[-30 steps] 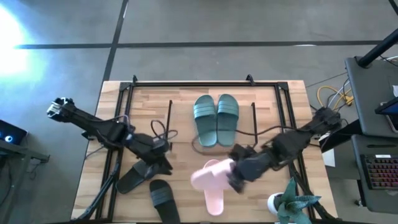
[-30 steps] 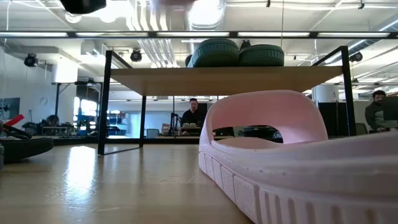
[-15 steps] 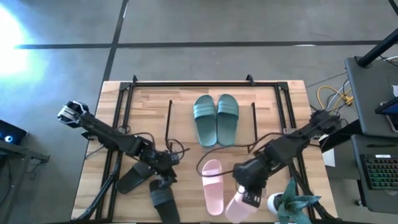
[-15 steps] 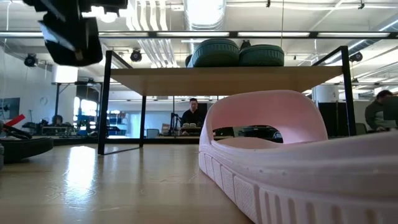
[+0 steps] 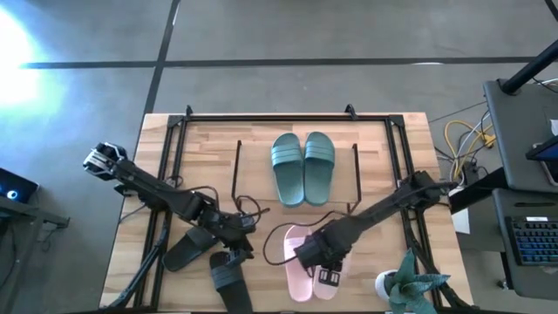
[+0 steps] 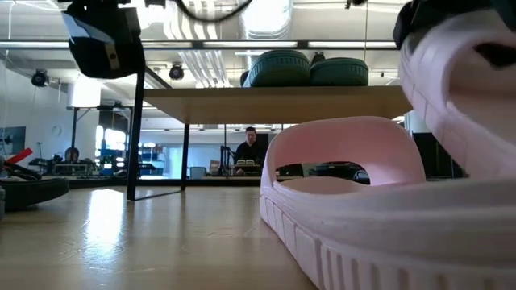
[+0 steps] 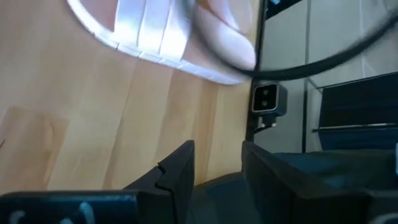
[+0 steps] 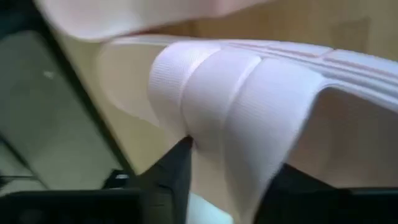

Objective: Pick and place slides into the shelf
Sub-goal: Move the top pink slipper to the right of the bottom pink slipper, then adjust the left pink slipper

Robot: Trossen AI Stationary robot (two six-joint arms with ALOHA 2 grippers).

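Right gripper sits at the near edge of the table, right over the pink pair. Wrist cam shows the ribbed strap of one pink slide running straight through its mouth. Can't tell if it's clamping the strap or has let go.

- Low cam: that slide is up off the wood and tilted, not resting flat. Strap is the obvious handle: thin, raised, easy to catch from above. The sole would be too wide.
- Second pink slide lies flat on the table just beside it, strap up, toe toward the shelf. Looks like the pair is being staged side by side in front of the shelf, not on it yet.
- Teal-green pair already sits side by side on the top board, with room on either side. Judgement: one pair of three done. The space under the board looks free in the low cam, so pink probably goes there.

Left gripper hovers over the near-left part of the table, jaws apart, nothing between them, only bare wood in the gap. It's just above one black slide; the other black slide lies near it, angled differently. Likely lining up on a strap.

Risk: both arms work close together at the near edge, and loose cables trail across the table between them.
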